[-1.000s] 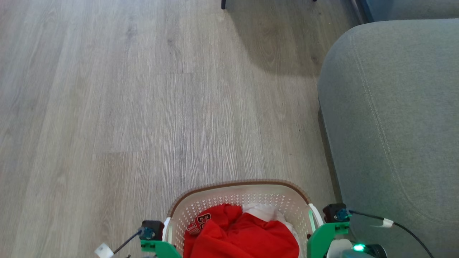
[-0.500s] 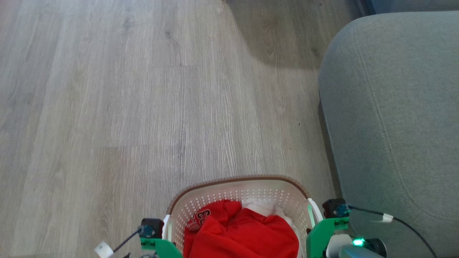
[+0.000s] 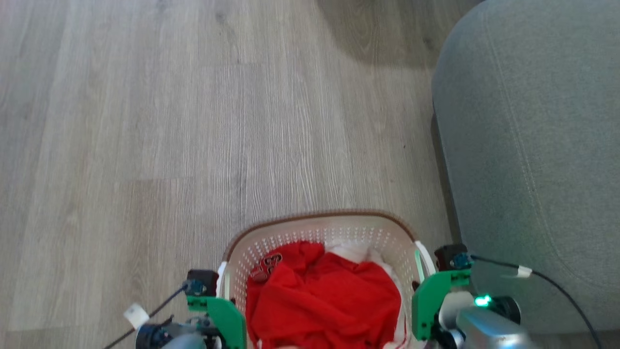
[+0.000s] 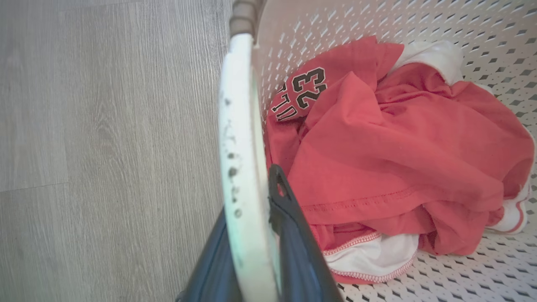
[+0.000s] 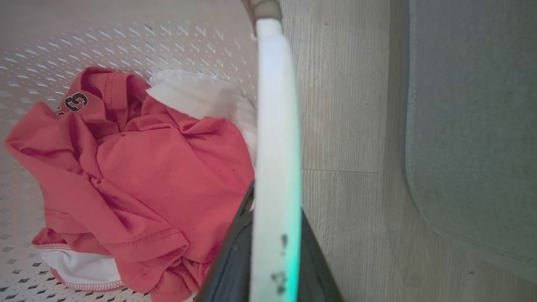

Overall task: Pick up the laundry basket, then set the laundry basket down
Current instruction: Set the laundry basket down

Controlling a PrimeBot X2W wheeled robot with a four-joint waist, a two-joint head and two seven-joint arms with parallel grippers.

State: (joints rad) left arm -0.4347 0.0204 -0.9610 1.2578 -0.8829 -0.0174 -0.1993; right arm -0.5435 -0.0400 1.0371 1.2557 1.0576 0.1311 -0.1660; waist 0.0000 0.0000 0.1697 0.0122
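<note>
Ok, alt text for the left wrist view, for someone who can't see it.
The left hand is shut on a white side handle of the laundry basket, seen close up. Inside lie a crumpled red shirt numbered 23 and some white cloth; grey wood floor shows at left.

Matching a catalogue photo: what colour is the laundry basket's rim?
The rim is brown, woven-looking, on the cream laundry basket; head view shows it best.

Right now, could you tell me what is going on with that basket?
The robot has the laundry basket by both handles: its left gripper is shut on the left handle, its right gripper on the right handle. Red and white clothes lie inside. It is over wood floor beside a grey sofa; whether it is lifted, I cannot tell.
</note>
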